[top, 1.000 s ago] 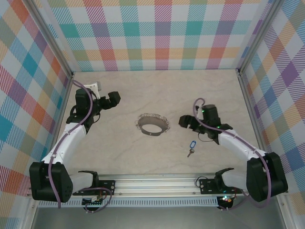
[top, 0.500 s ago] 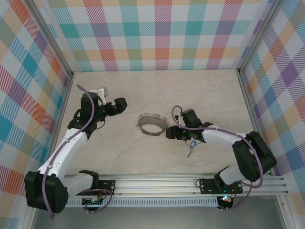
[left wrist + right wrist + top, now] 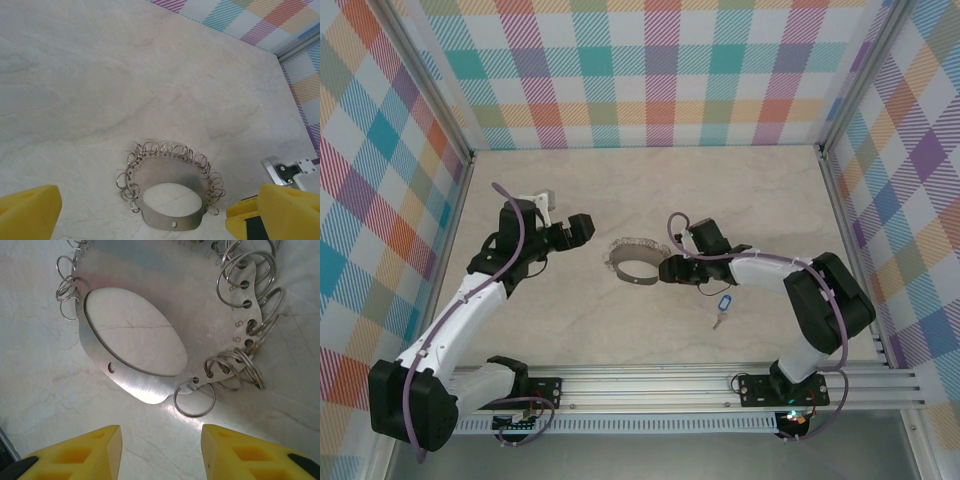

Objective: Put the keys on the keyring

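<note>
The keyring (image 3: 642, 281), a grey metal hoop fringed with small wire loops, lies mid-table. In the left wrist view the keyring (image 3: 165, 167) sits between and just ahead of my left gripper (image 3: 145, 215), which is wide open and empty. My left gripper (image 3: 582, 228) hovers to the hoop's left. My right gripper (image 3: 668, 270) is at the hoop's right edge. Its yellow fingers (image 3: 80, 455) stand apart over bare table, just short of the keyring (image 3: 145, 385) and one wire loop (image 3: 195, 399). The keys (image 3: 722, 305), a blue tag with a tiny silver key, lie loose, nearer and to the right.
The pale marbled table (image 3: 620, 190) is boxed in by plaid walls (image 3: 650, 70) at the back and both sides. An aluminium rail (image 3: 650, 385) with both arm bases runs along the near edge.
My right arm swung left from beside the keys to the hoop's right edge, its jaws narrowing. My left gripper moved right, closer to the hoop. Hoop and keys stayed put.
</note>
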{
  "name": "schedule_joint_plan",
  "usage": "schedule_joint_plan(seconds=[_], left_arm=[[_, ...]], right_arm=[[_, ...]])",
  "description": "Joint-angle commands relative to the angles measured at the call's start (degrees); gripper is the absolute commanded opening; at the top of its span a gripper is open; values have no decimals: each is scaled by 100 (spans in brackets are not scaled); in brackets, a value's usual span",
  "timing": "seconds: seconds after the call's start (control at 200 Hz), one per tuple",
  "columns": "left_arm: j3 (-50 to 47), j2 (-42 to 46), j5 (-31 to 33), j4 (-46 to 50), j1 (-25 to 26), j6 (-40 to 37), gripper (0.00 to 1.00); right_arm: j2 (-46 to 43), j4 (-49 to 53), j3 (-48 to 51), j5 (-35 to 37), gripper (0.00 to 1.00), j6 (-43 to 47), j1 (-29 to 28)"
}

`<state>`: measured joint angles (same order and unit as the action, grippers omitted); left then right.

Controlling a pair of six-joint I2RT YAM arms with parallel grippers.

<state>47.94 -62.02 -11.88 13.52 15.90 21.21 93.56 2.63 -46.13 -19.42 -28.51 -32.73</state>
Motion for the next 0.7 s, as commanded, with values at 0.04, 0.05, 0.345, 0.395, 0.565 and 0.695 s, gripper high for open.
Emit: schedule_joint_plan(seconds=[0.04,0.05,0.345,0.395,0.565,0.695], left_arm=[[-93,128,44,70,93,-21,100],[-97,135,38,71,96,-21,100],[-125,168,-5,52,141,1,100],[-119,181,-5,42,147,-1,100],[-139,230,-34,30,194,30,100],[-145,245,-30,52,212,28,100]], right_arm=[[232,59,-435,-57,47,279,-40],[250,77,-457,-43,47,299,-40],[335,448,-597,1,47,698,-40],[191,431,-498,21,47,700,-40],[-131,653,-403,139,47,858,-106],[-229,1089,-556,670,47,1296,-344]])
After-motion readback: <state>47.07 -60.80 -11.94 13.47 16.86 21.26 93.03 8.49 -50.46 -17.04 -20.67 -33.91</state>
